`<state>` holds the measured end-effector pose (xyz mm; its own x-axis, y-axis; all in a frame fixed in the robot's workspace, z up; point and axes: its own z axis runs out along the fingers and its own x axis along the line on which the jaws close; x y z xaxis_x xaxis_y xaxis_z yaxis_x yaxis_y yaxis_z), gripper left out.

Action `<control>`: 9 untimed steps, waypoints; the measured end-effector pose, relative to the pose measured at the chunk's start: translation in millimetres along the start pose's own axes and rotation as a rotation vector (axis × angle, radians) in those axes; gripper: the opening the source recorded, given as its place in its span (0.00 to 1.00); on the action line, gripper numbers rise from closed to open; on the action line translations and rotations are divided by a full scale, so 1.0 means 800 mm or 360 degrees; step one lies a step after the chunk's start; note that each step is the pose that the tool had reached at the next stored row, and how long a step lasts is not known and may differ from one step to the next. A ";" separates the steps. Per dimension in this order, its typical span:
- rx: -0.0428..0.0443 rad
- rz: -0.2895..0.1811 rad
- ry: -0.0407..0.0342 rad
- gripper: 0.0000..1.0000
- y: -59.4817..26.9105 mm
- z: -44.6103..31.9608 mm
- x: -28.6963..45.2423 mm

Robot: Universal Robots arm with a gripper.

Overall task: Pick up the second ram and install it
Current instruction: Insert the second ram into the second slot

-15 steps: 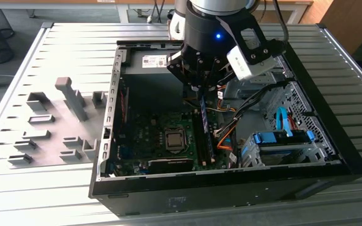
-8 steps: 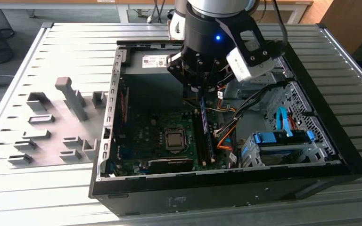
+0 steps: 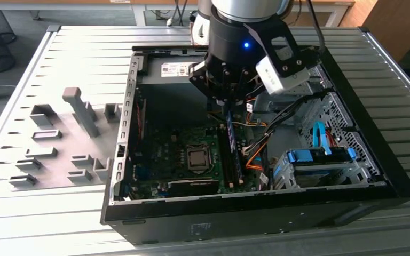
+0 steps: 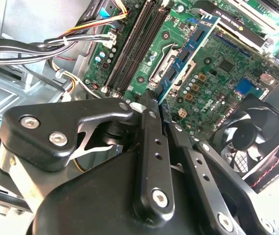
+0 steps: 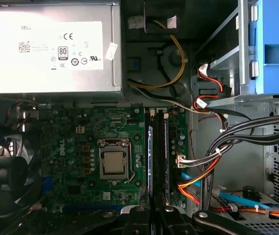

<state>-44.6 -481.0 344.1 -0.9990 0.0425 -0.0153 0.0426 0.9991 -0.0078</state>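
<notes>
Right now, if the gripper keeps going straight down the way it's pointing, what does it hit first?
Probably the black memory slots on the motherboard. The gripper, shut on the second ram, hangs above them inside the computer case; how far above is unclear.

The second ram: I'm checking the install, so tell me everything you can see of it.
The second ram is a long, thin stick, a blue-green board carrying black chips. The gripper is shut on one end of it, its fingers pinching the flat faces. In the exterior view it hangs edge-down inside the open computer case, above the motherboard, lengthwise along the black memory slots. Whether it touches a slot is unclear.
</notes>
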 end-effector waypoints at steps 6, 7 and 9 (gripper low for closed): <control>0.0000 0.0000 0.0000 0.14 0.000 0.0023 0.0000; 0.0000 0.0000 0.0000 0.14 0.000 0.0027 0.0000; 0.0000 0.0000 0.0000 0.14 0.000 0.0035 0.0000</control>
<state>-44.6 -481.0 341.3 -0.9990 0.0425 -0.0153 0.0426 0.9991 -0.0076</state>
